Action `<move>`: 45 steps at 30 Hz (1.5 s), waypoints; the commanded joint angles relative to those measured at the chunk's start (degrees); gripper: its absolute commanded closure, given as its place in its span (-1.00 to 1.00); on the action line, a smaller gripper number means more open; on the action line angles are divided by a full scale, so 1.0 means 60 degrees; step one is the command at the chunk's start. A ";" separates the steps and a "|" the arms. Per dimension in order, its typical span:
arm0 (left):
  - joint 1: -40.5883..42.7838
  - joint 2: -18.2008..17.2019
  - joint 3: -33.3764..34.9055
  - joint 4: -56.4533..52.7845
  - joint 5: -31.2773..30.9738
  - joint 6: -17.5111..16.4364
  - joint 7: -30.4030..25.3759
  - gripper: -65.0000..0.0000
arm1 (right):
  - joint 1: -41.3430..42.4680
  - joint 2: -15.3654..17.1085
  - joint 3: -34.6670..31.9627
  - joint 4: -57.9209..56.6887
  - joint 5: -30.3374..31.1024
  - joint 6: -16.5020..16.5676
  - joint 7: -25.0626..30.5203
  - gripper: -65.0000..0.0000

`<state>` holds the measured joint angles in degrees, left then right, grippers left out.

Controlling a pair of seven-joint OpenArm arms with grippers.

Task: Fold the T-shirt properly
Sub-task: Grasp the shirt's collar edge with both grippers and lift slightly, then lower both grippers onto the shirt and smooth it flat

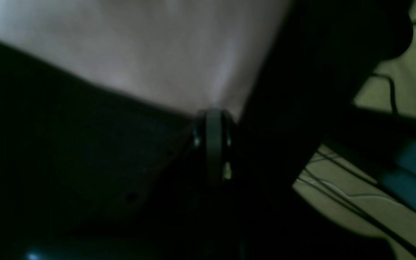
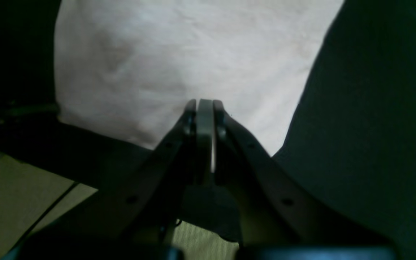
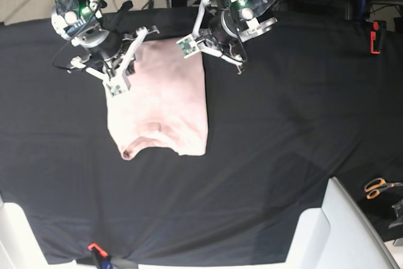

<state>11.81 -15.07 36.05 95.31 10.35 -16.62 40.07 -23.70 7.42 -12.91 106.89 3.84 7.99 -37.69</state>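
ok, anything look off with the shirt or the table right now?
Nothing damaged or spilled. The T-shirt lies folded narrow, its collar end slightly rumpled. Orange-handled scissors sit at the table's edge, well clear.

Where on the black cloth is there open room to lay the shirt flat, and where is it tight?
Open black cloth runs right of the T-shirt toward the orange-handled scissors, and across the near side below the collar. It is tight along the far edge, where the right gripper and left gripper sit at the hem.
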 commanded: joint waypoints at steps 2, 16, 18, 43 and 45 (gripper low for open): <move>-0.0189 0.0175 -0.0317 0.0650 -0.0033 0.0023 -0.0254 1.00 | 0.0017 0.0031 0.0019 0.0170 -0.0017 -0.0005 0.0165 1.00; -0.0892 0.1098 -0.0624 -0.1841 -0.0018 0.0023 -0.0313 1.00 | 0.1848 0.0119 -0.0039 -0.1031 -0.0017 0.0024 0.0150 1.00; -0.0892 0.1010 -0.0639 -0.1811 -0.0033 0.0023 -0.0313 1.00 | 0.2449 0.0192 -0.0098 -0.1368 -0.0002 0.0024 0.0150 1.00; -0.1844 0.1655 -0.1533 -0.2690 -0.0018 0.0023 -0.0254 1.00 | 0.5628 0.0133 -0.0083 -0.6804 0.0027 0.1225 0.1777 1.00; -0.1844 0.1625 -0.1547 -0.2456 -0.0018 0.0023 -0.0254 1.00 | 0.5394 0.0148 -0.0083 -0.6101 0.0013 0.1225 0.1762 1.00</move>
<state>1.26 -5.45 26.92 79.33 10.26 -16.47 38.98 7.22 8.08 -13.52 69.19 3.68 15.29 -28.53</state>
